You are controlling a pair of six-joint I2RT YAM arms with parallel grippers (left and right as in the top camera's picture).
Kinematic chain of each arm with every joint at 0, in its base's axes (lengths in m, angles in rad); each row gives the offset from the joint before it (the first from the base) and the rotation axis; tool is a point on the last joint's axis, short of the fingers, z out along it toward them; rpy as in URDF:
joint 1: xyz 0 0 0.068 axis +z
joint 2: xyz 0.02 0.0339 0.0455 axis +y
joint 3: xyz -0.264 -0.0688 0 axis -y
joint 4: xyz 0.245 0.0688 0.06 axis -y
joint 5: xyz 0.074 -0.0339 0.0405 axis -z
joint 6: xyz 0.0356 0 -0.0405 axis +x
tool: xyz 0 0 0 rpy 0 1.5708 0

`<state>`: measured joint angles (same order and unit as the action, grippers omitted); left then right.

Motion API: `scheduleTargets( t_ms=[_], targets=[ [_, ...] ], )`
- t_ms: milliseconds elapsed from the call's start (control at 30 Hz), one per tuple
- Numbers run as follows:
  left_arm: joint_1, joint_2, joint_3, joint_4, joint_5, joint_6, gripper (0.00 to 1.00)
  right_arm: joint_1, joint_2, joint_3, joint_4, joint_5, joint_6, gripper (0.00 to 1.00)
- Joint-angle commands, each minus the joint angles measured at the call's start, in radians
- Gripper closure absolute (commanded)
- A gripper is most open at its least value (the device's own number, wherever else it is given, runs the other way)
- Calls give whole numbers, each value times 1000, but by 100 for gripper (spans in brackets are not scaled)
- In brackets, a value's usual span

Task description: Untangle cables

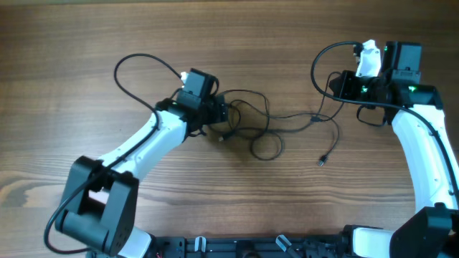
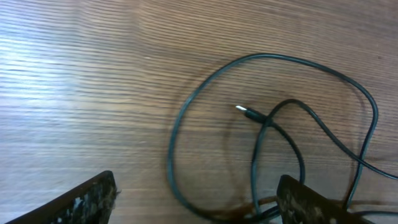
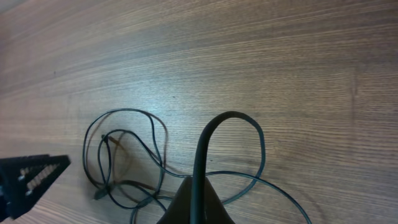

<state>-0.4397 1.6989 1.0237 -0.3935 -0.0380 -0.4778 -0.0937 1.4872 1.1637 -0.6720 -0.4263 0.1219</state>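
Note:
The cables (image 1: 251, 122) are thin black cords lying in a loose tangle mid-table, with one strand trailing right to a plug end (image 1: 322, 162). My left gripper (image 1: 219, 113) sits at the tangle's left edge. In the left wrist view it (image 2: 199, 202) is open, low over the wood, with a cable loop (image 2: 273, 57) and a small plug (image 2: 247, 114) between and ahead of its fingers. My right gripper (image 1: 337, 87) is at the far right. In the right wrist view it (image 3: 196, 186) is shut on a cable that arches up from its tip; the tangle (image 3: 124, 112) lies to its left.
The wooden table (image 1: 86, 43) carries nothing else. Thick black arm wires (image 1: 319, 61) loop beside the left arm (image 1: 136, 61) and the right arm. A dark speckled finger (image 3: 31, 177) shows at the left edge of the right wrist view.

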Motion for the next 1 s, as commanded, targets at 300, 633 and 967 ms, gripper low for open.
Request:
scheduleTargets(
  t_ms=[300, 633, 967],
  targets=[
    [-101, 63, 20, 122, 119, 31, 31, 6, -4, -7, 6, -19, -10, 96],
    [-166, 170, 20, 204, 112, 18, 39, 6, -4, -7, 2, -19, -10, 96],
    [-82, 80, 115, 171, 116, 19, 96, 6, -4, -7, -33, -19, -10, 96]
  ],
)
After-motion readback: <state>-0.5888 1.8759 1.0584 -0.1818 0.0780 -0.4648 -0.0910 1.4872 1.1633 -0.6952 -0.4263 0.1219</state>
